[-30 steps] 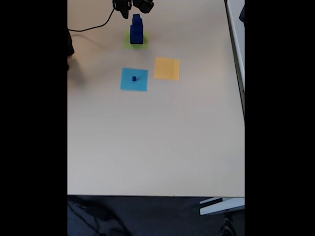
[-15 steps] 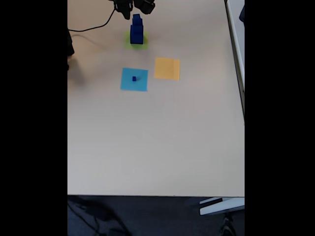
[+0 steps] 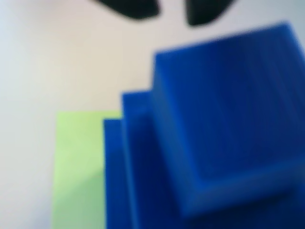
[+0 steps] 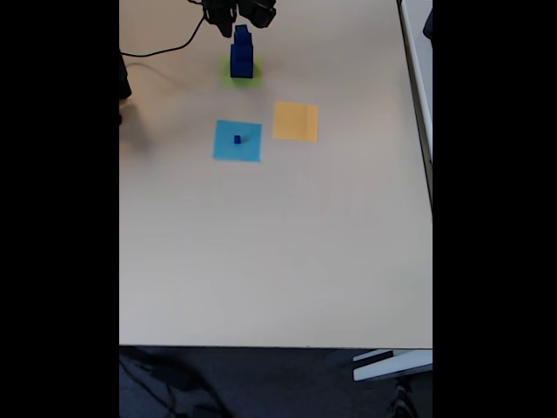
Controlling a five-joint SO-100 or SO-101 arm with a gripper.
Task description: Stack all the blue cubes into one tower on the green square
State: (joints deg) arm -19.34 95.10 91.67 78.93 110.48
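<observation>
A tower [image 4: 242, 54] of three dark-blue cubes stands on the green square [image 4: 241, 77] near the table's far edge. Close up in the wrist view, the tower [image 3: 214, 124] is a blurred stepped stack, with the green square [image 3: 76, 162] under it at the left. My gripper [image 4: 238, 16] hangs shut just above and behind the tower's top, holding nothing. Its dark fingertips [image 3: 128, 7] show at the top of the wrist view, and the gripper [image 3: 171, 12] is shut. One tiny blue cube [image 4: 237, 139] sits apart on the light-blue square [image 4: 238, 144].
An orange-yellow square [image 4: 295, 121] lies right of the light-blue one. A black cable [image 4: 165, 48] runs along the table's far left. A dark object [image 4: 124, 83] sits at the left edge. The beige table [image 4: 278, 261] ends at its near edge low in the fixed view.
The gripper has barely moved in the fixed view. The tower and the tiny cube have not moved.
</observation>
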